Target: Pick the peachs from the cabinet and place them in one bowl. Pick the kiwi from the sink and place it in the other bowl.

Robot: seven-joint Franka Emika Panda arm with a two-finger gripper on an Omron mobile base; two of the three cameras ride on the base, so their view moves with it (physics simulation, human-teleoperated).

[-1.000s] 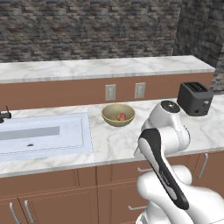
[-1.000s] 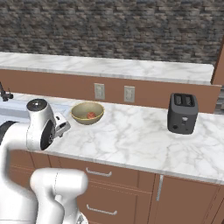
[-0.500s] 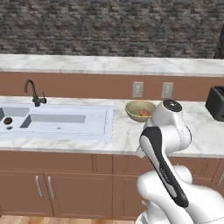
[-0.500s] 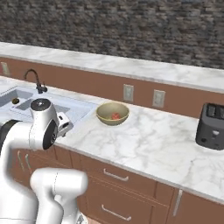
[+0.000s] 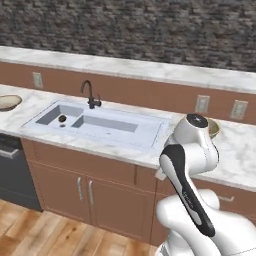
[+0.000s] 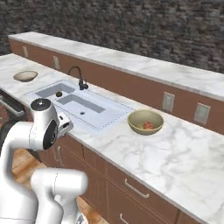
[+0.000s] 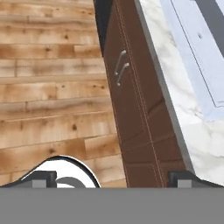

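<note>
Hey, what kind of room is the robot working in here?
A kitchen, rendered rather than real. A marble counter holds a pale sink with a dark faucet, brown cabinet doors run below, and a tan bowl sits on the counter.

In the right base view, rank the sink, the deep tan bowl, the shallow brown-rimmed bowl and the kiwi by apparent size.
1. sink
2. deep tan bowl
3. shallow brown-rimmed bowl, though it sits farther from the camera, so the gap is unsure
4. kiwi

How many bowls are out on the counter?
2. A deep tan bowl sits right of the sink, with fruit inside. A shallow brown-rimmed bowl sits left of it. Others may lie outside the pictures.
</note>
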